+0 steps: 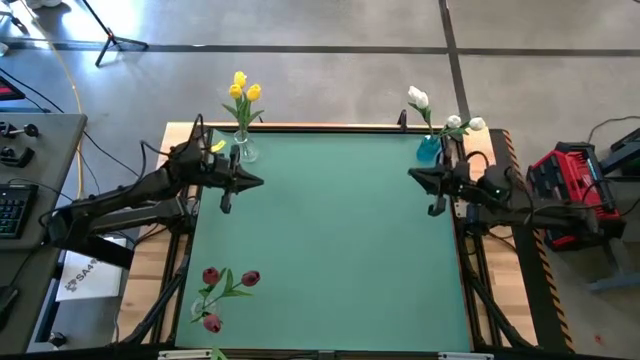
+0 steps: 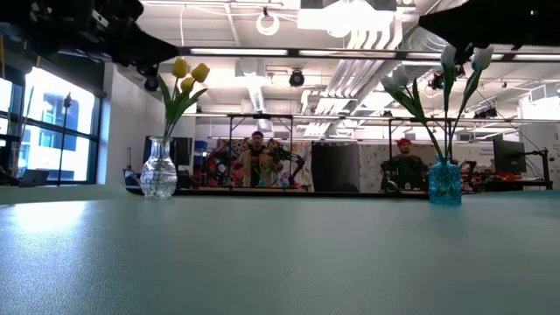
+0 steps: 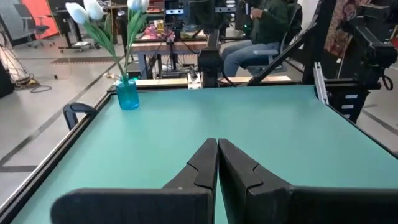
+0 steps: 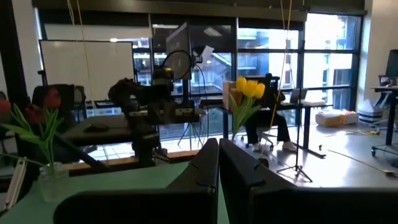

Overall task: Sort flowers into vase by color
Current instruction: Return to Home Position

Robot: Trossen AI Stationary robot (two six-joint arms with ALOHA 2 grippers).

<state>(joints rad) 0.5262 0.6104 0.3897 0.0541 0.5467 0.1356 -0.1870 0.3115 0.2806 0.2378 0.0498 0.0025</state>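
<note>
High view: green table (image 1: 330, 250), an arm at each side. Just beside the left claw (image 1: 260, 182), on its far-edge side, stand the yellow flowers (image 1: 243, 88) in a clear vase (image 1: 244, 150). Just beside the right claw (image 1: 412, 176), on the same side, are the white flowers (image 1: 418, 98) in a blue vase (image 1: 430, 149). Well apart from the left claw, toward the near edge, are the red flowers (image 1: 228, 283) in a second clear vase (image 4: 53, 180).

On the floor behind the right arm is a red tool case (image 1: 572, 185); behind the left arm, a keyboard (image 1: 14, 208). Low view: two seated people (image 2: 256, 156) in the room beyond.

Both arms are folded back at the table's sides. The claws are level above the surface, pointing at each other, well apart. Wrist views: each claw's fingers are pressed together.
</note>
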